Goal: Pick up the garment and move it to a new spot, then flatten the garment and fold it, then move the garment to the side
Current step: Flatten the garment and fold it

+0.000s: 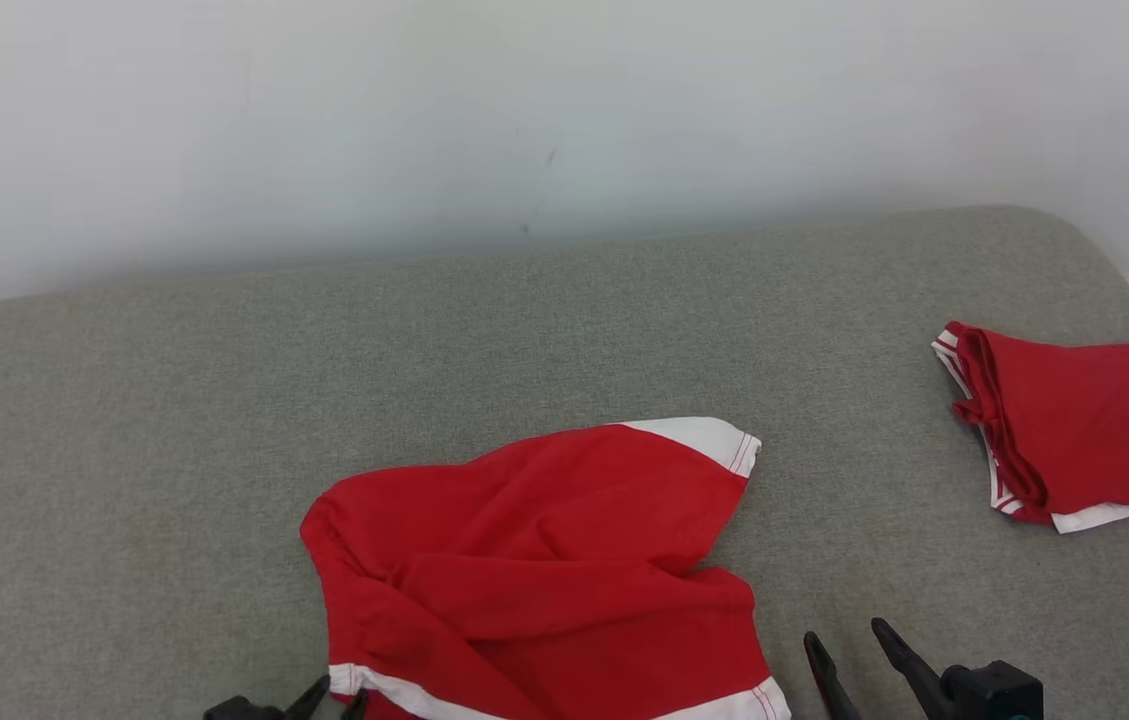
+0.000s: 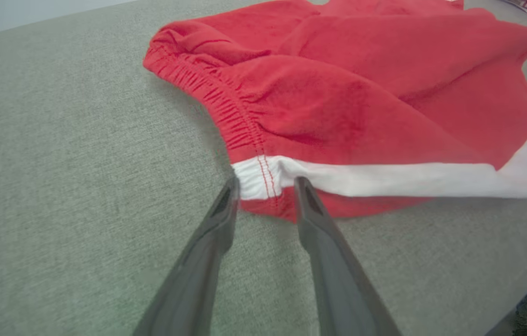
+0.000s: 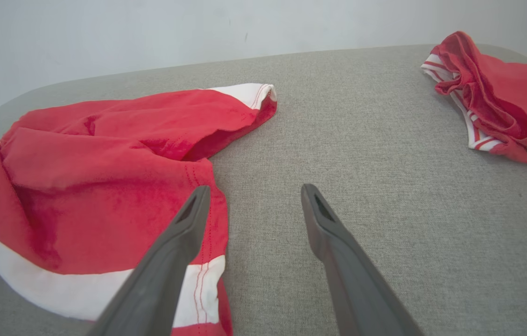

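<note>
A crumpled red garment (image 1: pixel 544 560) with white hem bands lies on the grey padded surface (image 1: pixel 174 400), near its front edge. In the left wrist view the garment (image 2: pixel 338 102) shows an elastic waistband and a white band. My left gripper (image 2: pixel 267 183) has its jaws apart, straddling the corner of that white band, with the fingertips at the cloth. It sits at the garment's lower left corner (image 1: pixel 334 698). My right gripper (image 1: pixel 845 633) stands open just right of the garment's lower right corner. Its left finger (image 3: pixel 184 233) is clear of the red cloth (image 3: pixel 104 163), and nothing is between its fingers.
A second red and white garment (image 1: pixel 1084 430) lies folded at the far right of the surface, also in the right wrist view (image 3: pixel 501 98). A pale wall runs along the back. The surface's rounded right corner (image 1: pixel 1114 260) drops to the floor.
</note>
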Motion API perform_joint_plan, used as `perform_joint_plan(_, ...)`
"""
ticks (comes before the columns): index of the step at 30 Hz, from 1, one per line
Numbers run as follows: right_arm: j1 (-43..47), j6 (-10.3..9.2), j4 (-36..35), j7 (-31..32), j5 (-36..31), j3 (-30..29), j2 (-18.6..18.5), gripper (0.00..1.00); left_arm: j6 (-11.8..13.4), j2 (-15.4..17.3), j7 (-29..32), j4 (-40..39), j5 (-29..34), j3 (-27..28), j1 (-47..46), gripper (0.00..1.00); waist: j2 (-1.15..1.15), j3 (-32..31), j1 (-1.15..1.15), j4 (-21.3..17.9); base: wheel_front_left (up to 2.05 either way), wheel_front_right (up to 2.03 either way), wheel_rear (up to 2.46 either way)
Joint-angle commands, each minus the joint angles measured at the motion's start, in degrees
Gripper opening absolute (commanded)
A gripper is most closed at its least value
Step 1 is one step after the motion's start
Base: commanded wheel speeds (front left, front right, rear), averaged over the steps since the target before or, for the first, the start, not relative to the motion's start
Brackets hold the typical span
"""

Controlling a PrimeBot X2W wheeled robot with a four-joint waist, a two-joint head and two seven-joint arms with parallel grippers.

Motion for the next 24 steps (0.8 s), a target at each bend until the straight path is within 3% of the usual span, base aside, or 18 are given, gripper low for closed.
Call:
perform_joint_plan(1, 0.1, -0.16, -0.1, 0.0, 0.2, -0.1, -0.3, 1.0, 0.0, 0.8, -0.3, -0.2, -1.0, -0.8, -0.8, 0.41, 0.0, 0.0, 0.0, 0.1, 0.0, 0.0, 0.0)
perform_joint_plan(3, 0.2, -0.16, -0.1, 0.1, 0.1, -0.2, -0.2, 1.0, 0.0, 1.7, -0.5, -0.3, -2.2, -2.5, -1.6, 0.44, 0.0, 0.1, 0.0, 0.2, 0.0, 0.0, 0.0)
perform_joint_plan(5, 0.1, -0.16, -0.2, 0.2, 0.0, -0.2, -0.2, 1.0, 0.0, 2.4, -0.7, -0.1, -3.2, -3.9, -2.3, 0.54, 0.0, 0.1, 0.0, 0.4, 0.0, 0.0, 0.0)
perform_joint_plan(8, -0.3, -0.16, -0.3, 0.3, -0.1, 0.0, -0.3, 1.0, 0.0, 3.1, -0.9, 0.3, -4.6, -5.9, -3.6, 0.58, 0.0, 0.1, 0.0, 0.6, 0.0, 0.0, 0.0)
perform_joint_plan(12, -0.6, -0.16, -0.3, 0.3, -0.1, 0.2, -0.4, 1.0, 0.0, 3.9, -1.2, 1.0, -5.8, -8.8, -5.1, 0.49, 0.0, 0.0, 0.0, 0.6, 0.0, 0.0, 0.0)
perform_joint_plan(15, -0.6, -0.16, -0.3, 0.3, -0.1, 0.4, -0.6, 1.0, 0.0, 4.3, -1.3, 1.4, -7.4, -11.3, -6.2, 0.35, 0.0, 0.0, 0.0, 0.3, 0.0, 0.0, 0.0)
perform_joint_plan(21, -0.6, -0.16, -0.3, 0.3, 0.1, 0.3, -0.6, 1.0, 0.0, 4.8, -1.6, 1.8, -9.0, -13.7, -7.2, 0.36, 0.0, 0.0, 0.0, 0.1, 0.0, 0.0, 0.0)
perform_joint_plan(24, -0.7, -0.16, -0.3, 0.3, 0.0, 0.2, -0.6, 1.0, 0.0, 4.8, -1.6, 2.2, -9.9, -15.1, -7.9, 0.27, 0.0, 0.0, 0.0, 0.0, 0.0, 0.0, 0.0)
